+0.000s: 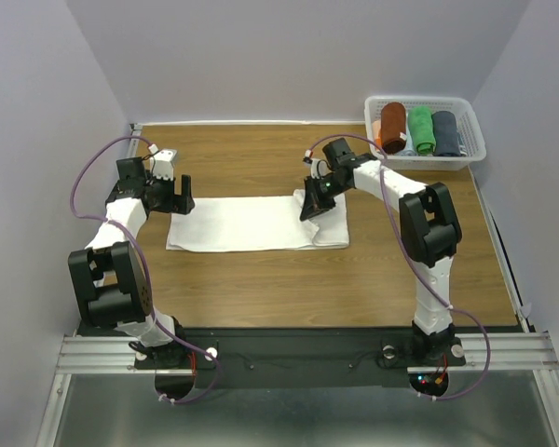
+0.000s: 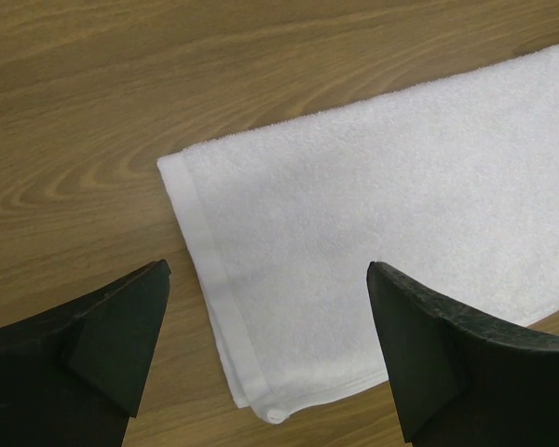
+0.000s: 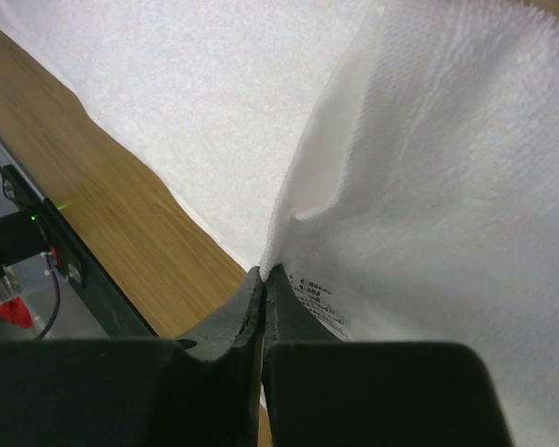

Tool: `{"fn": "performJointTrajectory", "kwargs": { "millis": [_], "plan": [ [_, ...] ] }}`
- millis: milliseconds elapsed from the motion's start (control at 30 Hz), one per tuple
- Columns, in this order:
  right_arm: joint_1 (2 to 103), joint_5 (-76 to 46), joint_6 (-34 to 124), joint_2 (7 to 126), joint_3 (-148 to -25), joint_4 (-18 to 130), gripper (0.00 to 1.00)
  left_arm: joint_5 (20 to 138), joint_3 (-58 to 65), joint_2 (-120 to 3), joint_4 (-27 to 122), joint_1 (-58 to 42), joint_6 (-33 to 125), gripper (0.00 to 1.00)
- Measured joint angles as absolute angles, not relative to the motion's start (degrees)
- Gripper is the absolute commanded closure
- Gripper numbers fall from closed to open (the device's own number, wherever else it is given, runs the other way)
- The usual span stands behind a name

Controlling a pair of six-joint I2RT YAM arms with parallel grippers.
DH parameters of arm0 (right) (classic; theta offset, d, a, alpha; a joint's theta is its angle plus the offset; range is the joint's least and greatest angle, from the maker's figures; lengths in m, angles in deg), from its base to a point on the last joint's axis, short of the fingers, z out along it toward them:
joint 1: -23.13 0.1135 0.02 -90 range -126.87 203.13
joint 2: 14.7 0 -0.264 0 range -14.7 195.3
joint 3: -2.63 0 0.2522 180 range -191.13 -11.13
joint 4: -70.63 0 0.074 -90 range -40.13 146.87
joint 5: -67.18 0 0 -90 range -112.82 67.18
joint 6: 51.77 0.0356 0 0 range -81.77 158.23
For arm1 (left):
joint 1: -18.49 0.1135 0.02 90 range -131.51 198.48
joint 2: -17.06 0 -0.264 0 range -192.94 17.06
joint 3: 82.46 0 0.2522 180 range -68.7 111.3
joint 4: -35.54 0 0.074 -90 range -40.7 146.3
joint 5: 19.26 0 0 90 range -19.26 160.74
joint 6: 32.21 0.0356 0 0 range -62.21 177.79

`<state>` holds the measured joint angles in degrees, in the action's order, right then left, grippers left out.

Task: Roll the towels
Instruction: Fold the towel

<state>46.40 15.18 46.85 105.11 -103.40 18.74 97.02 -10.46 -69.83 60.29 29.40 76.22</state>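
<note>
Right wrist: white towel (image 3: 429, 168), illegible tag (image 3: 319, 303) beside right end effector (image 3: 264, 275)

the white towel (image 2: 382, 205) runs off the picture's edge past the left claw's (image 2: 268, 270) right finger. above the right claw (image 3: 264, 272), the lifted flap hides the cloth behind it. the print on the label (image 3: 321, 300) just beside that claw's tips is too small to read.

The plain white terry-cloth towel (image 2: 382, 214) lies flat on the brown wood-grain table (image 2: 93, 112); its hemmed end and near corner sit between the left gripper's (image 2: 268, 272) black fingers (image 2: 112, 335), spread wide apart.
</note>
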Motion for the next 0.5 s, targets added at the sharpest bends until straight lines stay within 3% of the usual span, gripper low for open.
{"fn": "performJointTrajectory", "kwargs": {
  "millis": [500],
  "plan": [
    [50.1, 16.7, 52.3, 107.8, -108.8, 21.5, 0.99, 96.7, -10.6, -69.8, 59.7, 29.4, 75.7, 0.01]
  ]
}}
